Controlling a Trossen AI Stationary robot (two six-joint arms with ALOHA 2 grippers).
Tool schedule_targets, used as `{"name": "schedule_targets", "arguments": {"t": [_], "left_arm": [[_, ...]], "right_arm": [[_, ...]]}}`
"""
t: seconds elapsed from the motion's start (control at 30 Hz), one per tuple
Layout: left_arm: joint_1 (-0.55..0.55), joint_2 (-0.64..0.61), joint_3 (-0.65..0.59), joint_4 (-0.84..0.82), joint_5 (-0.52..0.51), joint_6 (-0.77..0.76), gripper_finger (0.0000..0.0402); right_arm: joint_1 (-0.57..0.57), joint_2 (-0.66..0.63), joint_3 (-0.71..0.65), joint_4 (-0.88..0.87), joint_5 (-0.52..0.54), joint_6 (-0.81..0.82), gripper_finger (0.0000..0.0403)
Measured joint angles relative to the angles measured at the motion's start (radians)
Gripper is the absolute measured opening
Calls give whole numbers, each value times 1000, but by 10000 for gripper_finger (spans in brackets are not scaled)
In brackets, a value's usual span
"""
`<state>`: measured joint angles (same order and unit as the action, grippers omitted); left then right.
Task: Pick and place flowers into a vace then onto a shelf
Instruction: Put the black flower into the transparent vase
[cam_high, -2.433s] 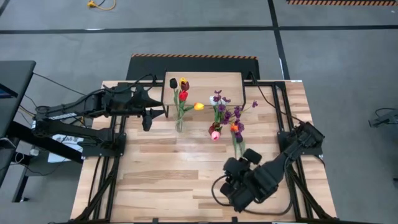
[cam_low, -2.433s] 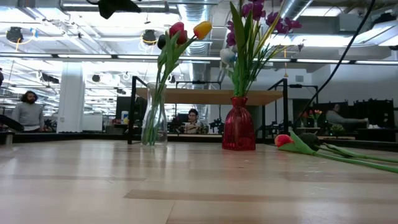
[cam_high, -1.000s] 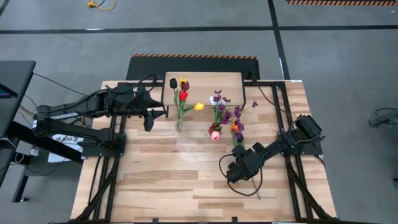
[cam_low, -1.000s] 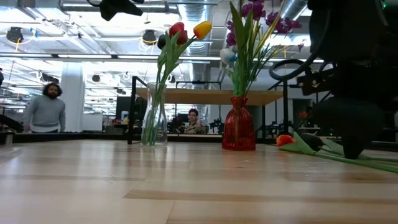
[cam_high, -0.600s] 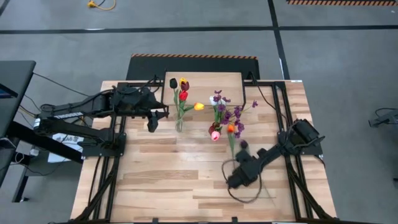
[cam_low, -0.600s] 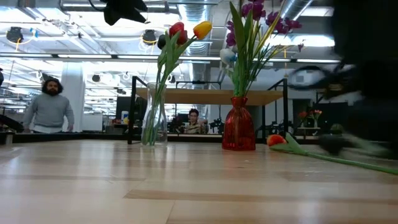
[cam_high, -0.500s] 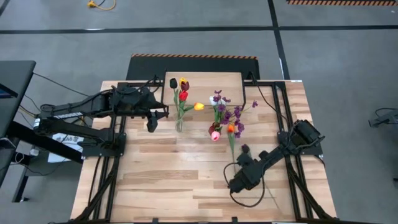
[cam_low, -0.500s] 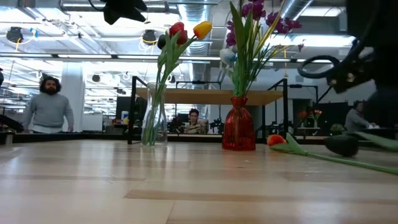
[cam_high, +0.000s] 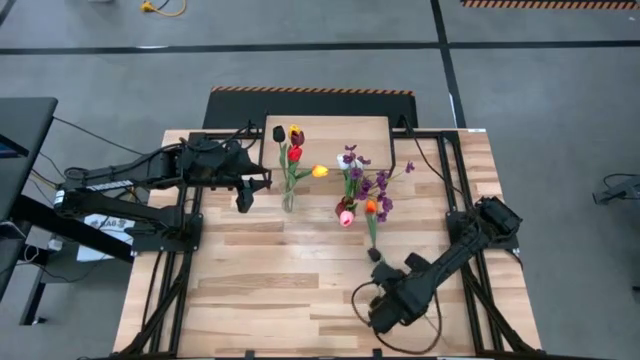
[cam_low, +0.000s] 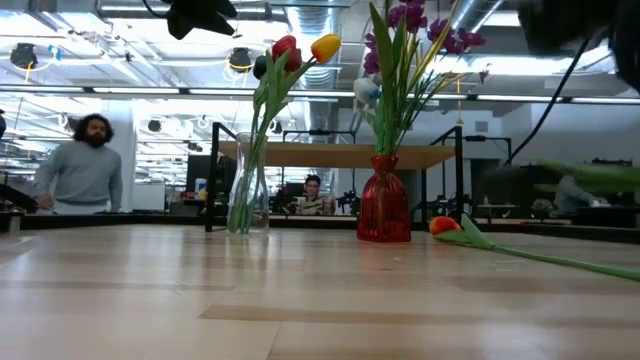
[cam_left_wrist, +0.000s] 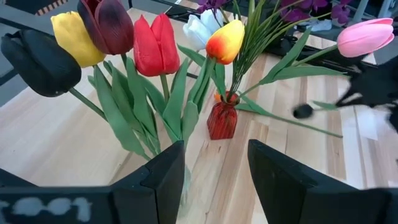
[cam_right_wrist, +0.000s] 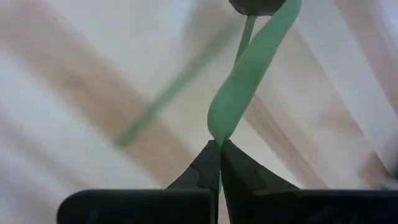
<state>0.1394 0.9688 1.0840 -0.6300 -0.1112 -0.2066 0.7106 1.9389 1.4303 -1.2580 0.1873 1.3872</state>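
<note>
Near the red vase (cam_high: 349, 207), the right gripper (cam_right_wrist: 219, 149) pinches shut on what looks like a dark tulip's stem (cam_right_wrist: 249, 74); next, lift it into a vase.

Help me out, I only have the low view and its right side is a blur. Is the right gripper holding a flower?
Observer: Yes. In the right wrist view, the right gripper is shut on a green leaf just below a dark tulip head, lifted off the table.
Operator: And the left gripper? I only see a dark shape at the top.
Observer: The left gripper is open and empty. It hovers facing the tulips in the clear vase, with the red vase beyond.
</note>
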Motion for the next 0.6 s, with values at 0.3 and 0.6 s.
{"name": "schedule_targets", "arguments": {"t": [0.3, 0.6], "left_arm": [[0, 0, 0, 11, 27, 6, 165], [-50, 0, 0, 171, 353, 114, 165]], "right_arm": [[-26, -2, 163, 251, 259, -436, 0], [-138, -2, 217, 659, 311, -988, 0]]}}
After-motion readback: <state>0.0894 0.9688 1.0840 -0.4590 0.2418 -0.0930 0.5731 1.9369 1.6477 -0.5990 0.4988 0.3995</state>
